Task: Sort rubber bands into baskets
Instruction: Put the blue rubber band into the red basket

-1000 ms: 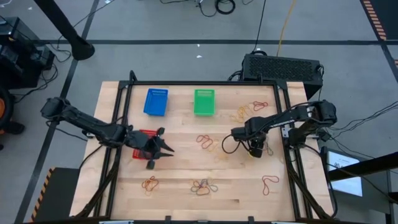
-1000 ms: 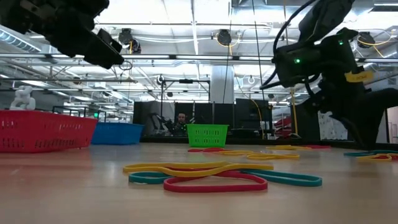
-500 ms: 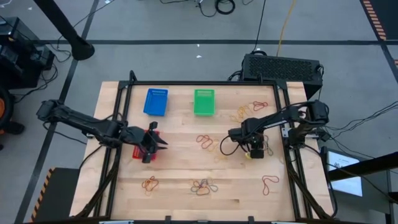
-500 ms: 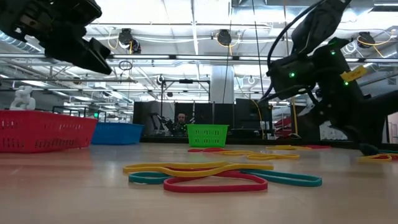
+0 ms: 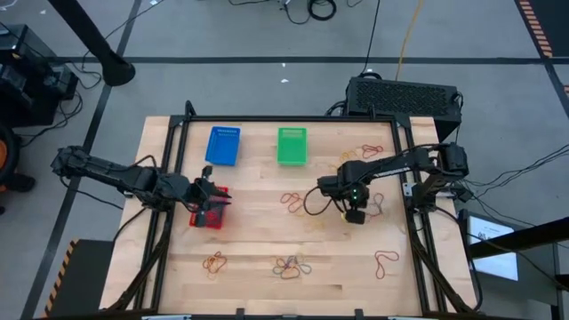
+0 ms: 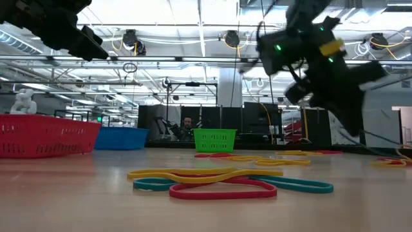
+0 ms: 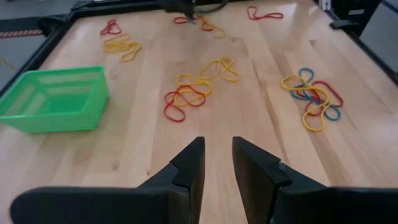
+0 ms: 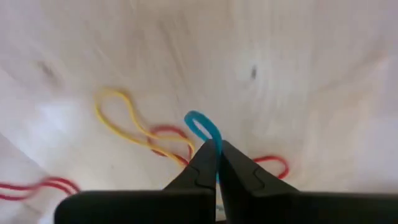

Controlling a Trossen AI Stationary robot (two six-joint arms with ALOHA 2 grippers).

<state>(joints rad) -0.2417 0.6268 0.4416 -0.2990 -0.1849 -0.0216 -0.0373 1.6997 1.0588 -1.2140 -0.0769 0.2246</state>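
My right gripper [image 8: 216, 151] is shut on a blue rubber band [image 8: 202, 126] over the table's right half [image 5: 354, 213], with yellow [image 8: 118, 121] and red bands on the wood beneath it. My left gripper [image 7: 217, 149] stands open with nothing between its fingers, above the red basket [image 5: 213, 219] at the table's left [image 5: 210, 197]. The blue basket [image 5: 222, 145] and the green basket [image 5: 292, 145] stand on the table near its far edge. Loose band piles lie at the middle [image 5: 293, 203] and along the near side [image 5: 289, 265]. My right gripper pinches the blue rubber band between its two fingertips, at one end of the loop [image 8: 213, 144]. The fingers point down at the table from above. The rest of the small loop sticks out past the tips, above the yellow and red bands lying on the wood.
More bands lie near the far right [image 5: 360, 153], near right [image 5: 385, 262] and near left [image 5: 214, 260]. A black box with a grille [image 5: 404, 93] stands beyond the table's far right corner. Black frame rails run along the table's left and right sides.
My right gripper has shut on the blue band, risen off the table and shifted a little toward the table's left. My left gripper has drawn back toward the table's left edge and now stands over the red basket, its finger gap unchanged.
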